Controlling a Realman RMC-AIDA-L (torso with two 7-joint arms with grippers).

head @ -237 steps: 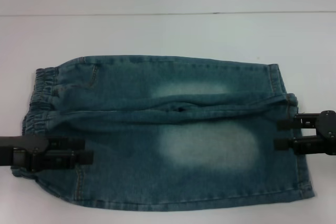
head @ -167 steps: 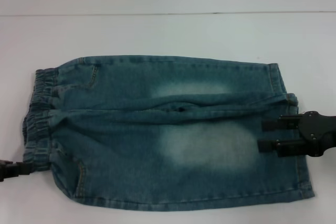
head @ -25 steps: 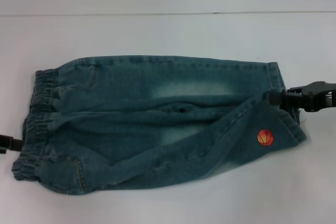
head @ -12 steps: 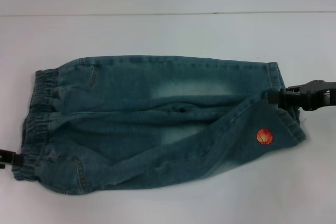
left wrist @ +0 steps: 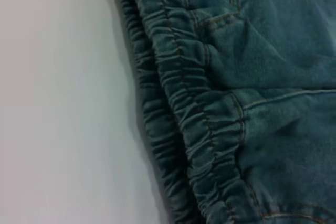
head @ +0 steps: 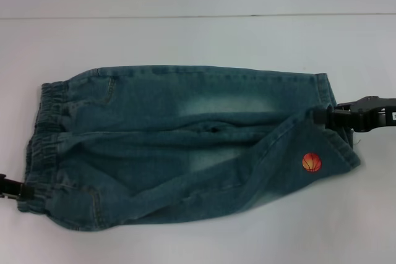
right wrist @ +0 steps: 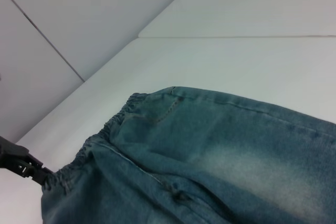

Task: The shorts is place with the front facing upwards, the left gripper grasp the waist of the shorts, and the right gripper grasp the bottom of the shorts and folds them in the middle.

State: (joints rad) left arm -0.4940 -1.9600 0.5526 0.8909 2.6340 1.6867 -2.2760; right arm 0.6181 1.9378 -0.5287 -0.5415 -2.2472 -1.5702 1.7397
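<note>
The blue denim shorts (head: 185, 146) lie flat across the white table with the waist (head: 43, 134) at the left and the bottom hems (head: 326, 91) at the right. My right gripper (head: 322, 117) is shut on the near leg's hem and holds it raised. That leg is turned over diagonally and shows the orange ball (head: 312, 162). My left gripper (head: 13, 188) touches the near end of the waist at the frame's left edge. The right wrist view shows it (right wrist: 23, 166) against the waistband (right wrist: 100, 140). The left wrist view shows the ruffled waistband (left wrist: 199, 119) and the denim next to it.
The white table (head: 185, 35) runs all round the shorts. A seam line (head: 198, 15) crosses it behind them. White panels (right wrist: 79, 19) stand beyond the table in the right wrist view.
Over the last second my left gripper slid along the waist edge toward the near corner. The right gripper and the lifted hem have barely moved. Much earlier the near leg lay flat.
</note>
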